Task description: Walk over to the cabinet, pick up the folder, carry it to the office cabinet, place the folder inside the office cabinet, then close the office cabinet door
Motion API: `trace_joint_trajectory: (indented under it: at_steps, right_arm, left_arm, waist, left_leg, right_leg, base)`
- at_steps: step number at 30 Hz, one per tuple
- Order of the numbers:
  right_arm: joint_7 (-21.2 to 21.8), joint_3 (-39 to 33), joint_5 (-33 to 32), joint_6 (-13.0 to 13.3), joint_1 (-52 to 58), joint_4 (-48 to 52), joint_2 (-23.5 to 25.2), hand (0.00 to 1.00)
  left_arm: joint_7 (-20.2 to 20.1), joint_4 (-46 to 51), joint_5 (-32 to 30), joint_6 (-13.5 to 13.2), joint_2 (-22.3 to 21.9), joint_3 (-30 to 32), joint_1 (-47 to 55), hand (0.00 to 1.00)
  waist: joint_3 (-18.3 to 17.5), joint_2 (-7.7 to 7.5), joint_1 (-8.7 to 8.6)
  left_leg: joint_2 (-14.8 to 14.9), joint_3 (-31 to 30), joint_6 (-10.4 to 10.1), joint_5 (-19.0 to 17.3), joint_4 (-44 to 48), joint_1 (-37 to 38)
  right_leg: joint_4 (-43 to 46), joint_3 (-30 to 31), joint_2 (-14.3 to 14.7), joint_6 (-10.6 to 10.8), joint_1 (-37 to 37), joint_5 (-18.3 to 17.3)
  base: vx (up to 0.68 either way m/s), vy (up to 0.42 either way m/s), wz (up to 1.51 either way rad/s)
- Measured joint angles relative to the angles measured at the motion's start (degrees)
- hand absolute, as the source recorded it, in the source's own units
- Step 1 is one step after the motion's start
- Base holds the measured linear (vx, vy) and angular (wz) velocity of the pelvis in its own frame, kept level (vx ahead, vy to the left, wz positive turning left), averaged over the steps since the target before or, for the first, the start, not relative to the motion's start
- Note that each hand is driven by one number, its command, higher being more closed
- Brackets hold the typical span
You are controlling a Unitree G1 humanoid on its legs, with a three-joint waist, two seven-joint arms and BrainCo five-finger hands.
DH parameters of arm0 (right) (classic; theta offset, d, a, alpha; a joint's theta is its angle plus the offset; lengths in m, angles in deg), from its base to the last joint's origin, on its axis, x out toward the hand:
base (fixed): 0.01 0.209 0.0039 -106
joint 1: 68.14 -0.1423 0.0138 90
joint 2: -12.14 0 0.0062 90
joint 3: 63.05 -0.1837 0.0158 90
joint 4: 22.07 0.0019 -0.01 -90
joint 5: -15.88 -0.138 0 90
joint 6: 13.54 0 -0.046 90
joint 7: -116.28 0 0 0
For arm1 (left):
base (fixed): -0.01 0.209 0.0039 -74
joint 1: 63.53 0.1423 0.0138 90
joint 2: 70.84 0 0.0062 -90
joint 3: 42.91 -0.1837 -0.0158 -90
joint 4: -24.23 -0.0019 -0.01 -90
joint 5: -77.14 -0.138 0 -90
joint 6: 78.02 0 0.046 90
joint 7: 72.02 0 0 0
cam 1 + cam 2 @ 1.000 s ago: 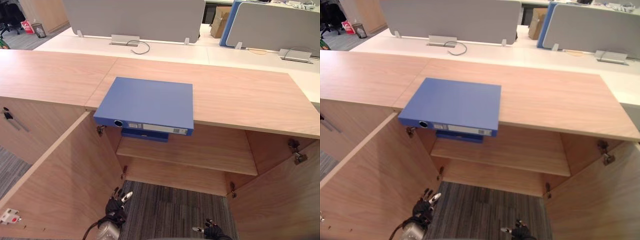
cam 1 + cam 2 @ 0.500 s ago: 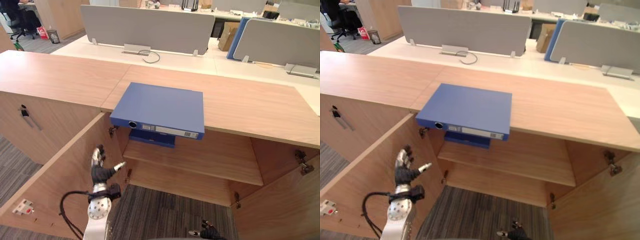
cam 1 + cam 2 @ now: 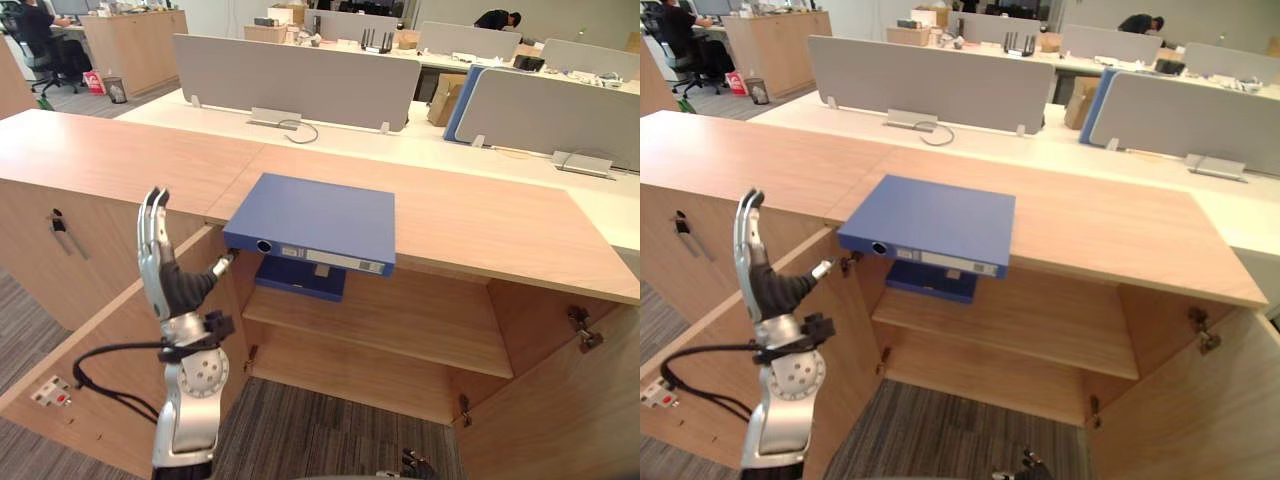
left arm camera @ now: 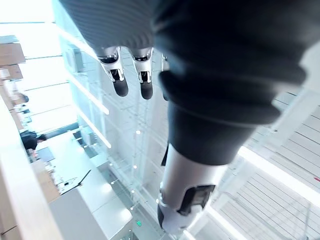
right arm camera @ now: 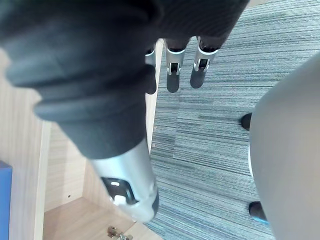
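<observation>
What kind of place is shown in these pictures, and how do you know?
Most likely an open-plan office. Rows of white desks with grey divider screens stand behind a low wooden cabinet, a blue folder lies on its top, and the floor is grey carpet.

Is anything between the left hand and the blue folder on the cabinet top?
Nothing visible. The left hand is raised, fingers straight, left of the folder, which overhangs the cabinet top's front edge.

floor: grey striped carpet (image 3: 330, 435) | desks (image 3: 350, 140): white tops | dividers: grey screens (image 3: 300, 75)
</observation>
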Motion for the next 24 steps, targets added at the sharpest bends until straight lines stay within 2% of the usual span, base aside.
trace_joint_trajectory:
  at_steps: [3,5,11,20,24]
  right_arm:
    - [0.24,-0.2,0.08,0.42,-0.07,-0.32,-0.38,0.0]
    - [0.84,-0.25,0.19,0.6,-0.47,-0.89,-0.51,0.0]
    - [1.57,-0.38,1.0,0.81,-1.38,-1.73,-0.43,0.0]
    - [2.35,-0.5,2.19,1.0,-2.07,-2.37,-0.46,0.0]
    - [2.42,-0.49,2.22,1.12,-3.01,-2.58,-0.51,0.0]
  left_arm:
    - [0.09,-3.01,-3.75,1.01,0.76,-0.06,-2.57,0.0]
    - [-0.25,-10.97,-6.01,1.95,3.08,-0.04,-3.91,0.0]
    - [-2.61,-22.14,-7.72,4.36,6.71,0.5,-4.41,0.0]
    - [-2.68,-26.62,-8.7,4.78,9.89,1.22,-7.73,0.0]
    - [-2.67,-26.87,-9.3,4.92,11.1,1.2,-9.31,0.0]
  waist:
    - [-0.33,0.21,-0.11]
    - [-0.37,0.43,-0.2]
    - [-0.26,0.38,-1.47]
    - [0.0,0.38,-1.89]
    - [1.49,0.43,-2.42]
  left_leg:
    - [0.1,0.56,-0.03,0.04,-0.25,0.2]
    - [0.21,1.4,0.01,0.71,-1.94,1.49]
    - [-0.09,2.54,0.45,1.63,-3.55,1.91]
    - [-0.16,3.15,0.56,1.92,-4.2,2.07]
    - [-0.19,3.27,0.57,1.91,-4.31,2.83]
  right_leg:
    - [0.0,0.45,0.11,-0.33,-0.37,0.21]
    - [-0.09,1.38,0.14,-0.65,-0.35,0.44]
    - [-1.97,2.41,-0.04,-0.69,-0.44,1.93]
    - [-3.01,2.97,-0.02,-0.73,-0.63,2.52]
    - [-3.39,3.06,-0.03,-0.73,0.22,2.67]
  base:
    - [0.0,0.004,-0.14]
    - [-0.02,0.022,-0.23]
    - [-0.03,0.028,-0.1]
    - [-0.01,0.007,-0.03]
    - [0.0,0.0,0.0]
